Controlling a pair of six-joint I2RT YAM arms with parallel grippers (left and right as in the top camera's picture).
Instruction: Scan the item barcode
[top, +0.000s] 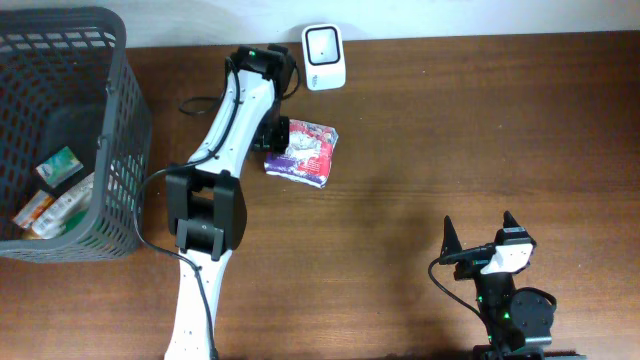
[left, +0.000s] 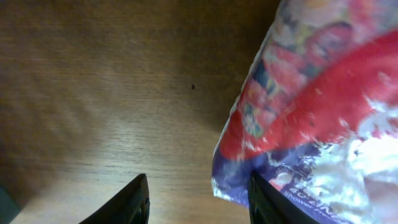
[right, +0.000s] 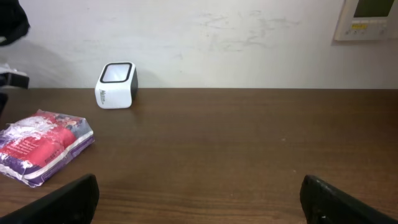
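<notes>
Left wrist alone shows half-open fingers (left: 134, 202) seemingly straddling packet's edge; right gripper (right: 202, 202) gapes.

readable text: nothing legible tbh | packet (left: 323, 124): white print, way too blurry | scanner (right: 116, 85): side label too tiny

The left tool (left: 198, 190) hangs half parted, the right tool (right: 199, 183) spread wide.
</notes>
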